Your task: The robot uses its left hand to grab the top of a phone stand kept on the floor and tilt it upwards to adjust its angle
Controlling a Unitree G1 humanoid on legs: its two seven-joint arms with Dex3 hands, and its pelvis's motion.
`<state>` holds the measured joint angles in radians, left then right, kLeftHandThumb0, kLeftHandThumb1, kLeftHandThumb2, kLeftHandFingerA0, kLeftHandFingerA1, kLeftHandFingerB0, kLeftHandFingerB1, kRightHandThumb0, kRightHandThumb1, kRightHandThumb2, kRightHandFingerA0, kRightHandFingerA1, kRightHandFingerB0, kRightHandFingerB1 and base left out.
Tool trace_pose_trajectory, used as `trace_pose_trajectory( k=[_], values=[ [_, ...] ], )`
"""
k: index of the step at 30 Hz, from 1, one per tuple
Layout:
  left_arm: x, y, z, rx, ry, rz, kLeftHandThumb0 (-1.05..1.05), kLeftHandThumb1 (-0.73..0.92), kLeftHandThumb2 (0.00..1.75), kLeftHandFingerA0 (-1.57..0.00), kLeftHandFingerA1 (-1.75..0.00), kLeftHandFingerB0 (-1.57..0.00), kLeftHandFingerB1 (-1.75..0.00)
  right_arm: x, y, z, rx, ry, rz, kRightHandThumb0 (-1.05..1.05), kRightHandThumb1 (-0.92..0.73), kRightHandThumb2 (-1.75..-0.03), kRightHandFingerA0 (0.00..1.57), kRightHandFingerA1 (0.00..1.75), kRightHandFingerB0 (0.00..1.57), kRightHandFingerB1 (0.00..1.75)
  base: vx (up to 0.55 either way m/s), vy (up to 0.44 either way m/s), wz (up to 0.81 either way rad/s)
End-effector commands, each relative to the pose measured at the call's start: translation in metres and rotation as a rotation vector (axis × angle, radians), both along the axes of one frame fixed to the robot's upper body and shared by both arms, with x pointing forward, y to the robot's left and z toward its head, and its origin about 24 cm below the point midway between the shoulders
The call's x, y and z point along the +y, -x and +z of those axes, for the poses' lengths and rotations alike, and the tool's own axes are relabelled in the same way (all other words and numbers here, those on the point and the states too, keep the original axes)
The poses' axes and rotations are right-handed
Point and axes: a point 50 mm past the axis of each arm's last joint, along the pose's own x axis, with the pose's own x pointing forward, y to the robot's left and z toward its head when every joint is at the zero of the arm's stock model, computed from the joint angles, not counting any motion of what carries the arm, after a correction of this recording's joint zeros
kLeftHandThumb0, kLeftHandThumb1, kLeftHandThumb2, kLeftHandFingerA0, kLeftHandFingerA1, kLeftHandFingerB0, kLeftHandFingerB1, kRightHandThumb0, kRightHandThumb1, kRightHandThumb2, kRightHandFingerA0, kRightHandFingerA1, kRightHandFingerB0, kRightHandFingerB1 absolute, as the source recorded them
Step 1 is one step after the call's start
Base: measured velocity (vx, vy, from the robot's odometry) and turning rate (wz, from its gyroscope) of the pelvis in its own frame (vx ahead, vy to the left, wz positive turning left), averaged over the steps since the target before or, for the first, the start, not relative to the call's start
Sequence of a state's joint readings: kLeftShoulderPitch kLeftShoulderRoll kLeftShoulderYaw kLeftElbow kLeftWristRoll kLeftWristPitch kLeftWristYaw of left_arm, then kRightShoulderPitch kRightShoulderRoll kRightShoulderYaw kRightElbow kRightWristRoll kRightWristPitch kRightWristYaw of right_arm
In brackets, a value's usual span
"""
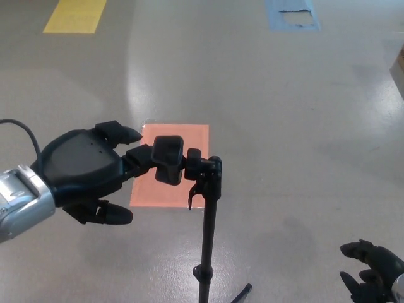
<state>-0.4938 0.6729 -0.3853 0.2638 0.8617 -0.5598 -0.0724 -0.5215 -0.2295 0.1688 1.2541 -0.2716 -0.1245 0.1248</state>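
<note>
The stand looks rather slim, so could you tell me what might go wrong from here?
1. The stand is one thin pole with its head high up, so a sideways push from the left hand could tip it over.
2. The hand meets the head from one side only; I cannot tell whether it grips firmly, so it may slip off.
3. The right hand sits low and away, not steadying anything.

Phone stand (207,240) upright on floor (284,126), centre of view; its top holder (169,160) juts toward picture left, touching left hand (88,173). Floor patch (169,165) lies behind and below the holder. Right hand (372,278) well apart, lower right corner.
</note>
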Motion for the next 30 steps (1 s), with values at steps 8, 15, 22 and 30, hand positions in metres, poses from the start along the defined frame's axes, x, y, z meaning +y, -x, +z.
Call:
trace_pose_trajectory(
  k=[8,15,22,30],
  values=[
    [0.000,0.006,-0.012,0.024,-0.021,-0.013,-0.91,0.76,1.11,-0.14,-0.38,0.00,-0.16,-0.006,-0.005,0.006,-0.008,0.011,-0.019,-0.32,-0.60,-1.10,0.00,0.48,0.00,0.47,0.00,0.000,0.00],
    [0.003,0.002,-0.007,0.027,-0.034,0.012,-0.91,0.78,1.14,-0.08,-0.32,-0.07,-0.16,-0.005,-0.005,0.006,-0.009,0.005,-0.018,-0.33,-0.59,-1.10,0.00,0.48,0.00,0.47,0.00,0.000,0.00],
    [0.023,-0.020,-0.003,0.041,0.030,0.165,-0.92,0.75,1.11,-0.16,-0.37,0.00,-0.15,-0.005,-0.005,0.006,-0.004,0.005,-0.020,-0.32,-0.59,-1.10,0.00,0.48,0.00,0.47,0.00,0.000,0.00],
    [0.070,-0.045,0.004,0.046,0.118,0.402,-0.85,0.92,0.69,-0.15,-0.27,0.00,-0.17,-0.005,-0.004,0.005,0.006,0.014,-0.012,-0.32,-0.60,-1.10,0.00,0.48,0.00,0.47,0.00,0.000,0.00]
  ],
)
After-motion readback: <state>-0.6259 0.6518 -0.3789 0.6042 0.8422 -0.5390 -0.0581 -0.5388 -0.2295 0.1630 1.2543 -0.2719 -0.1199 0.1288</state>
